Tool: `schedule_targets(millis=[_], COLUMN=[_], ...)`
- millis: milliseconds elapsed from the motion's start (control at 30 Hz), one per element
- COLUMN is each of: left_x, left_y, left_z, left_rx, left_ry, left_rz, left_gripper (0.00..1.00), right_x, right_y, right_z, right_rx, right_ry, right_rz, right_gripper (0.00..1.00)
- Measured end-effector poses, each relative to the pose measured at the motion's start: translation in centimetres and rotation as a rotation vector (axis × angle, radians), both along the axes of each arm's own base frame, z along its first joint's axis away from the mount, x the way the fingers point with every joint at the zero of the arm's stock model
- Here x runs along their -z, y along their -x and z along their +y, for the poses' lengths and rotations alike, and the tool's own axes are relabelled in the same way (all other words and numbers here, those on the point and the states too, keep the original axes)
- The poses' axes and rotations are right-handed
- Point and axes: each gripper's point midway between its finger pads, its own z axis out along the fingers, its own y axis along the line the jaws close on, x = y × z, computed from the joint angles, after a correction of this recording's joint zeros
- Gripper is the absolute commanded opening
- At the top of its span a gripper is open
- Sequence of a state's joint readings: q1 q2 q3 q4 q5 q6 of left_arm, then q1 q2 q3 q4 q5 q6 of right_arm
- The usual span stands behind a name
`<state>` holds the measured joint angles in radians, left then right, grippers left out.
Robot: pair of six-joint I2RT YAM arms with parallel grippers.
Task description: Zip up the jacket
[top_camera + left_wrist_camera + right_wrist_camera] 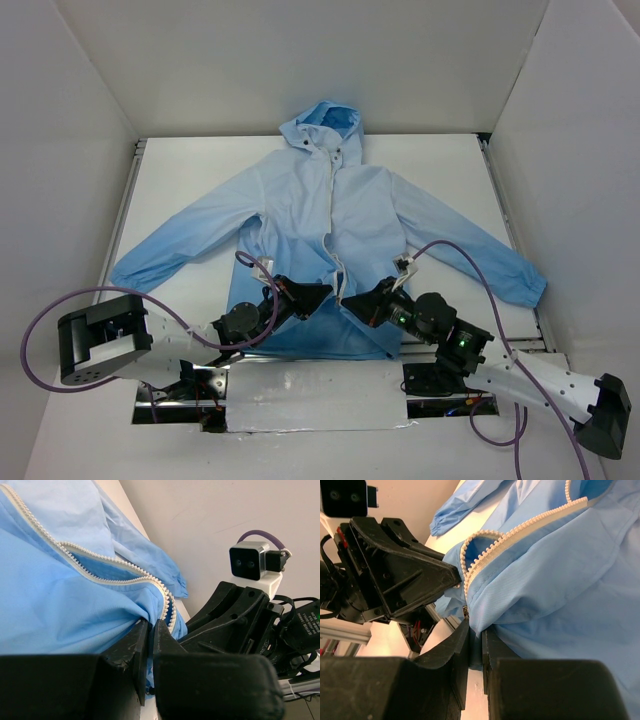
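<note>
Spread face-up on white tabletop: light sky-blue hooded jacket of thin fabric, hood at far side. Near hem, left gripper clenched on one edge of white zipper; right gripper clenched on opposite edge, close beside. Teeth parted there.

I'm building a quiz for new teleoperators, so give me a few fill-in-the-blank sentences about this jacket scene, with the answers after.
1. The jacket lies flat on the table, its hood toward the ___ edge.
2. The left pincer and right pincer are both ___ on the jacket's lower front edge.
3. The zipper teeth are ___ in colour.
Missing words: far; shut; white.
</note>
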<state>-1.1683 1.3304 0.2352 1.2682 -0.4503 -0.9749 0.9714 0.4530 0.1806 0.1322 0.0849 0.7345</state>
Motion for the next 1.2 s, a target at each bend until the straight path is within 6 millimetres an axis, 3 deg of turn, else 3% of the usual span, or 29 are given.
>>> schedule_targets(millis=[1200], left_x=[-0.13], left_y=[0.38], left_z=[-0.11], left_rx=[0.021], left_ry=[0.025], left_rz=[0.015], left_gripper=[0.00], right_x=[-0.66], right_y=[-0.63], right_z=[-0.38], right_rx=[-0.034], right_ry=[-0.045], right_rz=[-0.002], right_gripper=[0.00])
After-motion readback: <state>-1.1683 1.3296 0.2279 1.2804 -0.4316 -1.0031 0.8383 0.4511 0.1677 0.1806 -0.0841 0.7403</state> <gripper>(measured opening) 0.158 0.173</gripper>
